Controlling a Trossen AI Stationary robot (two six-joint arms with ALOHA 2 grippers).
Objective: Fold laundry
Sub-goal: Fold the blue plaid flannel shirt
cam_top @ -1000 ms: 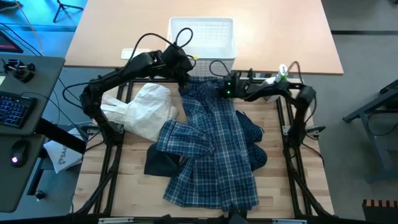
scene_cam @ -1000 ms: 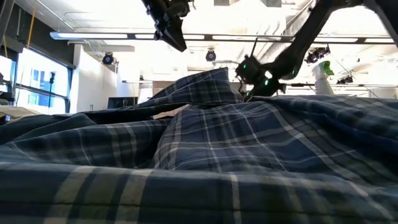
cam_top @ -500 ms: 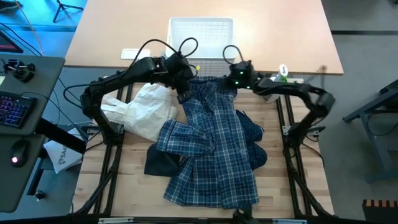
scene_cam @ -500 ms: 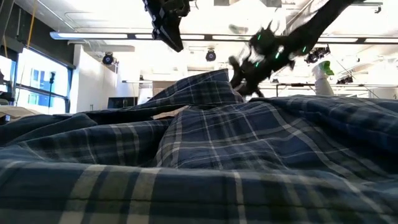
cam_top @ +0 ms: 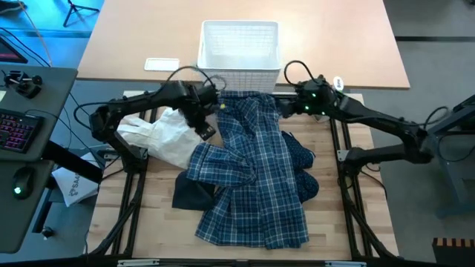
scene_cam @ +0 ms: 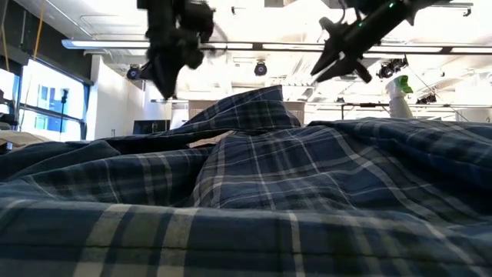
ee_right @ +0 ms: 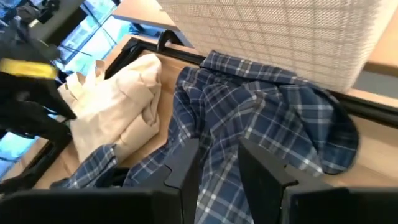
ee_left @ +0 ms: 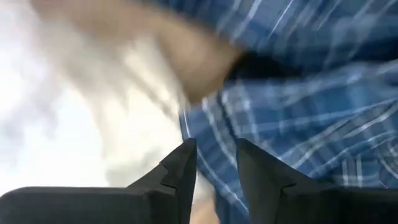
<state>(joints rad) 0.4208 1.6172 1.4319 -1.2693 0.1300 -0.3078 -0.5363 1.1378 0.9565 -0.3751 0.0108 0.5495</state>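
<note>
The plaid shirt [cam_top: 252, 174] lies spread lengthwise down the table, collar end just below the basket [cam_top: 239, 46], not yet folded; this looks like the laying-out step. Both grippers hang above it holding nothing: the left gripper [cam_top: 205, 130] by the shirt's upper left edge, the right gripper [cam_top: 286, 110] by the collar, each slightly parted. Next probably comes gripping the left sleeve with the left gripper. The dark pieces [cam_top: 191, 195] are mostly buried underneath.

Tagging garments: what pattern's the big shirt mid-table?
Blue-and-white plaid shirt; clearest in the high view.
</note>
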